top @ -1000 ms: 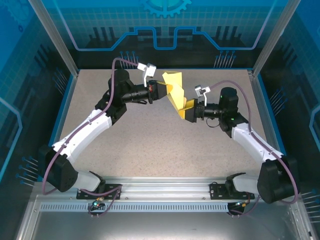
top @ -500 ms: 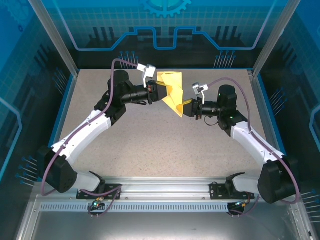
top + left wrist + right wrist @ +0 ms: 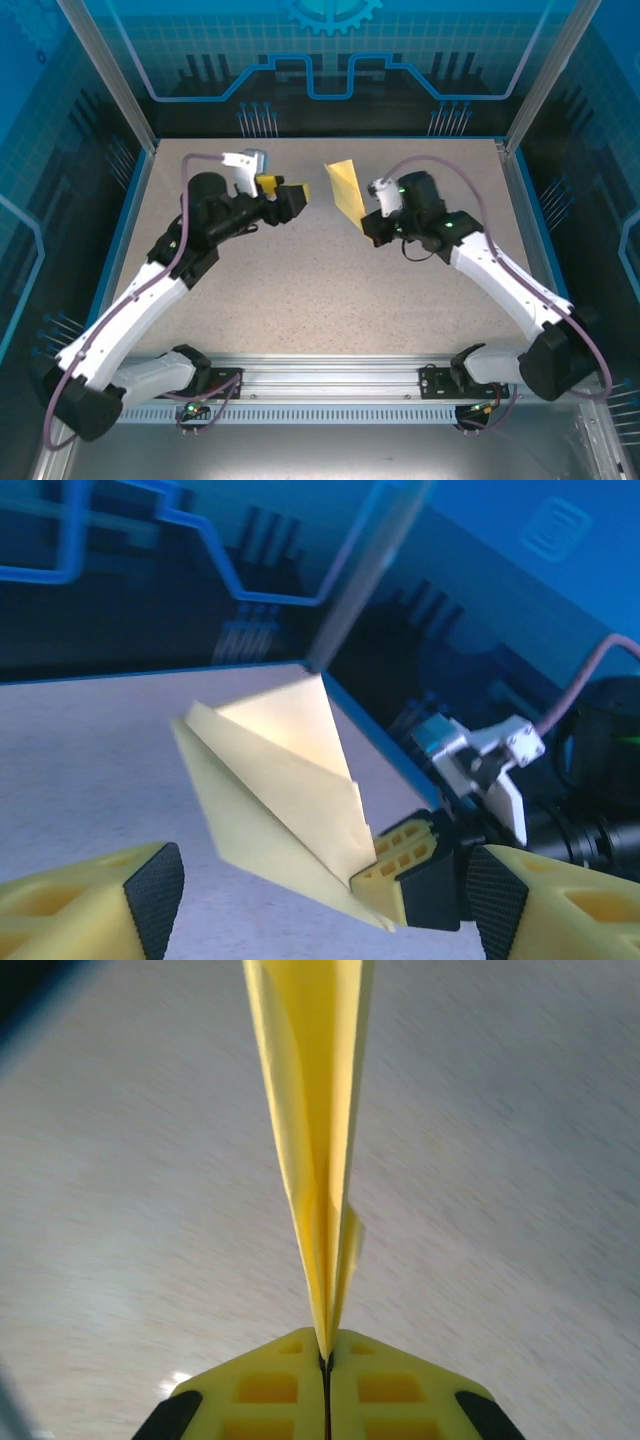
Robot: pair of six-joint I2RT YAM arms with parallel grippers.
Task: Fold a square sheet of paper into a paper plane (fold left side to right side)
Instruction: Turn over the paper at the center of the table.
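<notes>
- Right wrist view: my right gripper (image 3: 327, 1355) pinches the narrow end of the thin bright-yellow folded paper wedge (image 3: 312, 1110), held edge-on above the speckled grey table (image 3: 520, 1160);
- my left gripper (image 3: 292, 191) is spread, holding nothing, well apart from the wedge;
- several folds look made; I judge the dart unfinished.

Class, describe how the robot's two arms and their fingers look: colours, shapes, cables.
The left arm and right arm have white shells with black joints. A purple-grey cable loops along each. The fingers are yellow, lattice-moulded, with black pads. A small white camera sits at each wrist.
</notes>
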